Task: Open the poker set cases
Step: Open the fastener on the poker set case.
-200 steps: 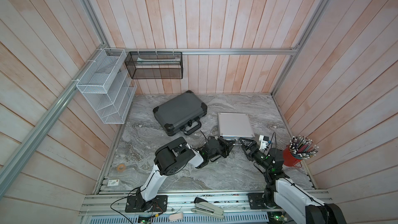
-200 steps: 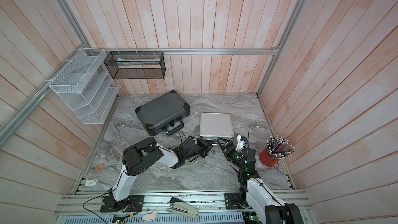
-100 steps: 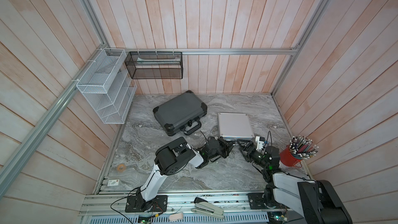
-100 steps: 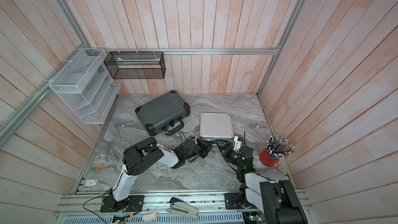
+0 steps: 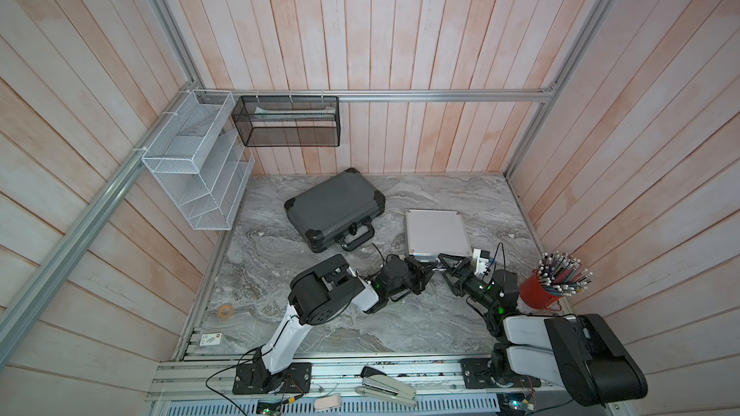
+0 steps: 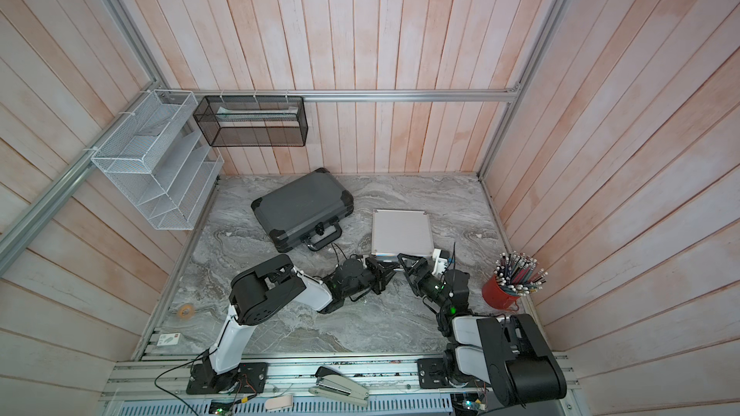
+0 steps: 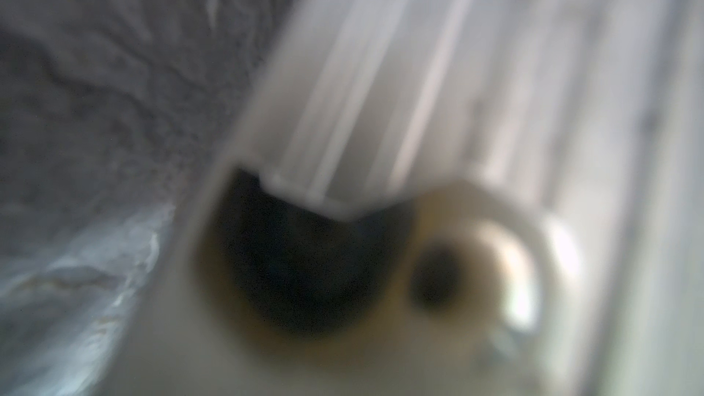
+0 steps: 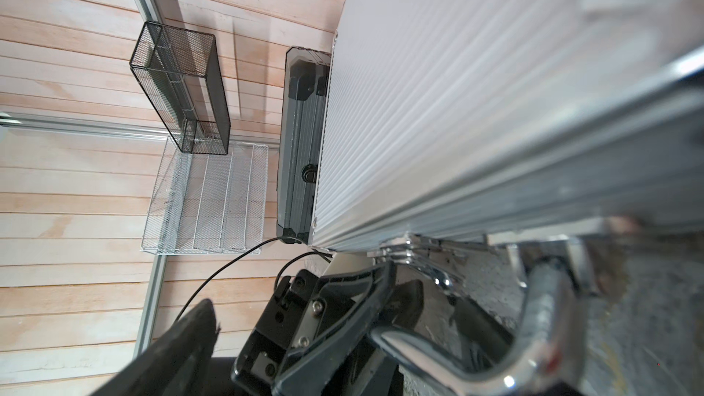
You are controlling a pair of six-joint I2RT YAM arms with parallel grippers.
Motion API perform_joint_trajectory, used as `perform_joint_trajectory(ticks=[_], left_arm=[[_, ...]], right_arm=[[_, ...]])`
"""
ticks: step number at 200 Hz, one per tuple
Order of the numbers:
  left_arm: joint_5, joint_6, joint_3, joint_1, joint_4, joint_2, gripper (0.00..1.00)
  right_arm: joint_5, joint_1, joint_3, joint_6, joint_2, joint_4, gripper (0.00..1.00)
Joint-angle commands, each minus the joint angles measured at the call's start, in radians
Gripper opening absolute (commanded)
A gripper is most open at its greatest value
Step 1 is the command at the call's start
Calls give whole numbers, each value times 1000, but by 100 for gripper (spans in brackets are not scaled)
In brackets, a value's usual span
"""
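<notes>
Black left gripper (image 5: 431,270), pinched together, and right gripper (image 5: 452,260), spread wide, sit at the 6 o'clock edge of the closed ribbed silver case (image 5: 436,232); the closed dark grey case (image 5: 334,210) lies at its 10 o'clock. Left wrist view is blurred.

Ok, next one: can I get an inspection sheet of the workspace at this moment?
Surface: grey marble-pattern table.
Job's things: dark grey case and silver case, both flat and shut.
Clutter: red pencil cup, tape roll, stapler on the front rail.
Grippers: left gripper shut, at the silver case's front edge; right gripper open, at the same edge.
Cables: black cable looping up from the left wrist.
Surroundings: wood-panel walls, white wire rack, black mesh basket.
</notes>
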Motion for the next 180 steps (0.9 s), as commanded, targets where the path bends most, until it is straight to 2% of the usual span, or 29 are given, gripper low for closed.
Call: perform_joint_trajectory(ticks=[1, 39, 80, 101, 129, 180], left_arm=[[-30, 1, 7, 6, 166, -10, 0], [-37, -9, -3, 6, 172, -11, 0], [-34, -2, 7, 10, 166, -13, 0], [-31, -2, 11, 9, 167, -11, 0], [-30, 1, 14, 9, 169, -16, 0], [-28, 2, 13, 9, 169, -16, 0]], right_arm=[[-9, 8, 15, 42, 17, 106, 97], [-22, 10, 23, 52, 26, 115, 96], [18, 9, 22, -76, -74, -161, 98], [22, 7, 24, -99, -97, -205, 98], [14, 5, 31, -101, -43, -177, 98], [-17, 6, 29, -64, 88, 2, 98]])
